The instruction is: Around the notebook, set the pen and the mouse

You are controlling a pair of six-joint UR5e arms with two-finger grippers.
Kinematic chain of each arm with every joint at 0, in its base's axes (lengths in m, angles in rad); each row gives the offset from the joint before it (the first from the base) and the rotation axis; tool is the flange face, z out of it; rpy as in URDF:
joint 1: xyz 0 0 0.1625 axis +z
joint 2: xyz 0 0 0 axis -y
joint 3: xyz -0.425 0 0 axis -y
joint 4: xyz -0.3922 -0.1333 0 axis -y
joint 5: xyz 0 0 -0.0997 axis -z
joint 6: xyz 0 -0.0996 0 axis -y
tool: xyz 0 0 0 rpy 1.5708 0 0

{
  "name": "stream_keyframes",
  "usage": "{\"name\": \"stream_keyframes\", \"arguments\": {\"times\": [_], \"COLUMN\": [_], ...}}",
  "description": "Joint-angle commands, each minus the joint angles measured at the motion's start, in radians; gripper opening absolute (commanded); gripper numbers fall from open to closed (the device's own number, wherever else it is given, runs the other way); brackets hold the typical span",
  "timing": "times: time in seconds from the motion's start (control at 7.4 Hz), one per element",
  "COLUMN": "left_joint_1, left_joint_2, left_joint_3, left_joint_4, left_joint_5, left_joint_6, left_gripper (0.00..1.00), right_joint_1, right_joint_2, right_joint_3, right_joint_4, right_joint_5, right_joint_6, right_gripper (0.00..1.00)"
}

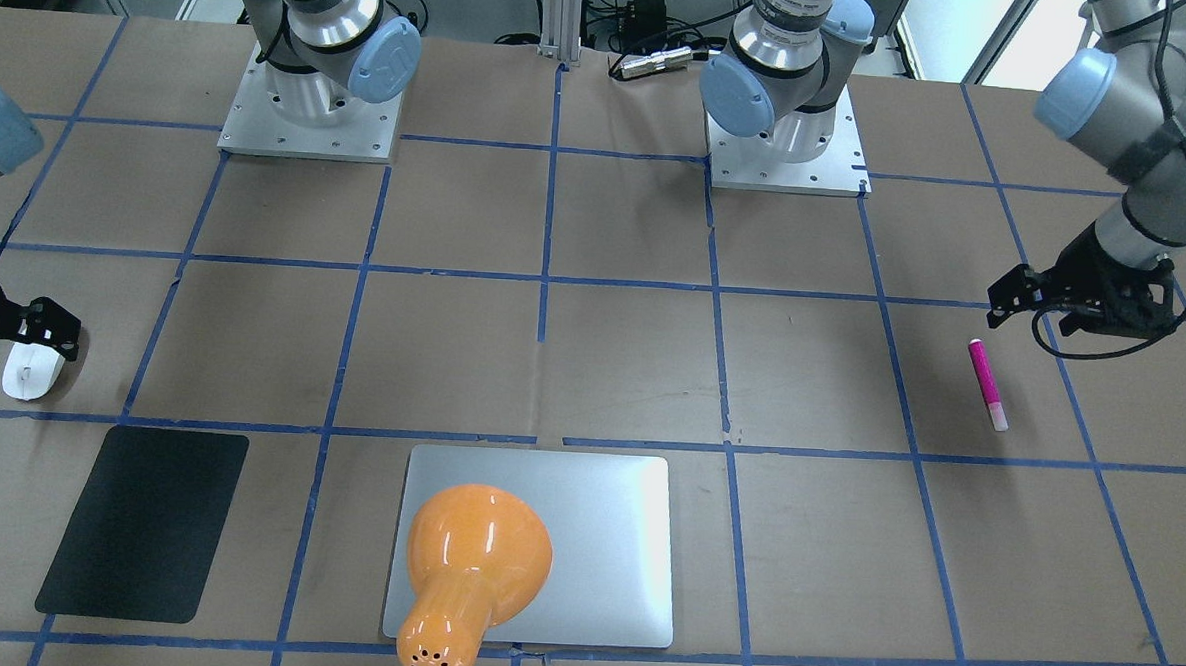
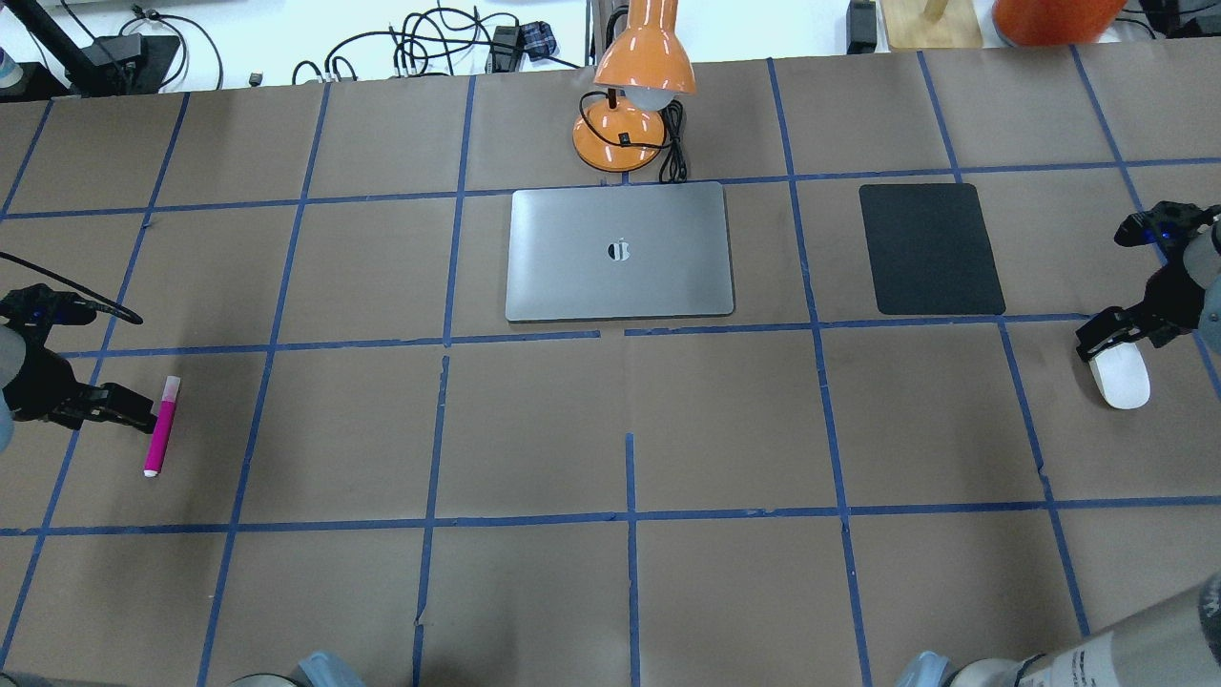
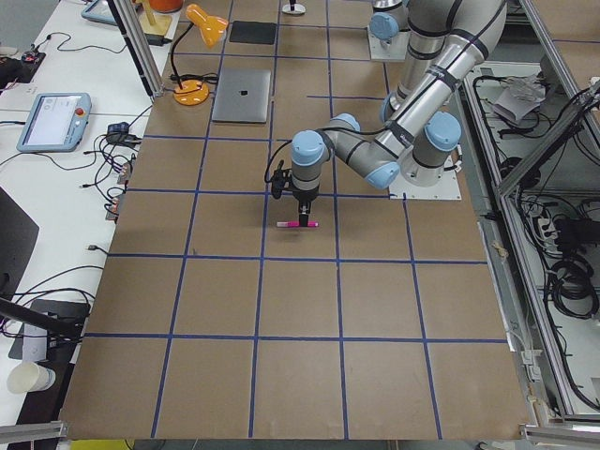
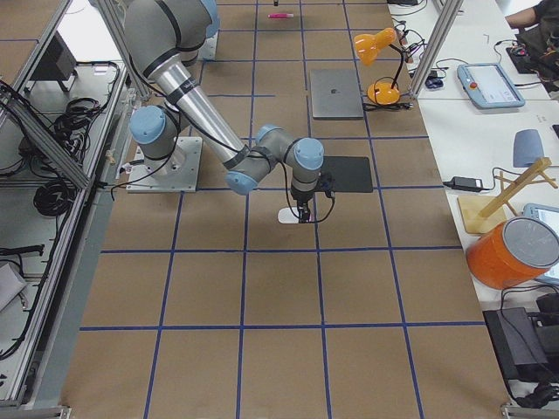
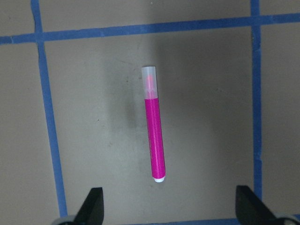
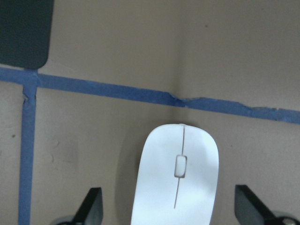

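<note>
Neither item had reached its place. The short magenta-pink pen with the pale cap (image 2: 160, 426) lay flat on the brown paper at the far left of the overhead frame, well apart from the large flat silver-grey metallic notebook (image 2: 620, 250), which sat closed at upper centre in front of an orange desk lamp (image 2: 634, 86). The small smooth white oval mouse (image 2: 1122, 378) lay at the far right edge of that frame, just below a blue tape line and below and to the right of a matte black rectangular pad (image 2: 930, 248), equally distant from the notebook.

The left gripper (image 5: 171, 206) hung over the pen with its fingers spread wide and nothing between them. In its wrist view the pen ran up the middle of the frame, cap uppermost, its lower end just above the line between the fingertips. The right gripper (image 6: 168, 206) was likewise spread wide, its fingers straddling the rear of the mouse with a gap showing on each side.

Judged from this, both arms were lined up for a first grasp. Both pickups, both carries toward the centre and both placements beside the notebook were left to do.
</note>
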Motion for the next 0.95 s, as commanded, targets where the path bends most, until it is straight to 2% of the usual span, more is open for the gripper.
{"name": "stream_keyframes", "arguments": {"times": [0.0,0.14,0.27,0.41,0.68,0.81], "left_joint_1": [0.001,0.001,0.001,0.003,0.003,0.003], "left_joint_2": [-0.081,-0.089,-0.093,-0.1,-0.109,-0.107], "left_joint_3": [-0.003,-0.003,-0.003,-0.003,-0.003,-0.003], "left_joint_4": [0.087,0.098,0.098,0.1,0.098,0.098], "left_joint_5": [0.004,0.002,0.004,0.004,0.005,0.005], "left_joint_6": [0.0,-0.003,-0.004,-0.006,-0.006,-0.006], "left_gripper": [0.97,0.67,0.44,0.34,0.34,0.34], "right_joint_1": [-0.003,-0.003,-0.003,-0.003,0.007,0.024], "right_joint_2": [0.031,0.036,0.035,0.035,0.019,0.018], "right_joint_3": [0.002,0.002,-0.003,-0.004,-0.023,-0.049], "right_joint_4": [-0.002,-0.002,0.004,0.005,0.011,0.019], "right_joint_5": [-0.016,-0.016,-0.014,-0.016,-0.014,-0.004], "right_joint_6": [0.001,0.001,0.001,-0.003,0.01,0.023], "right_gripper": [1.0,1.0,0.79,0.51,0.1,0.06]}}
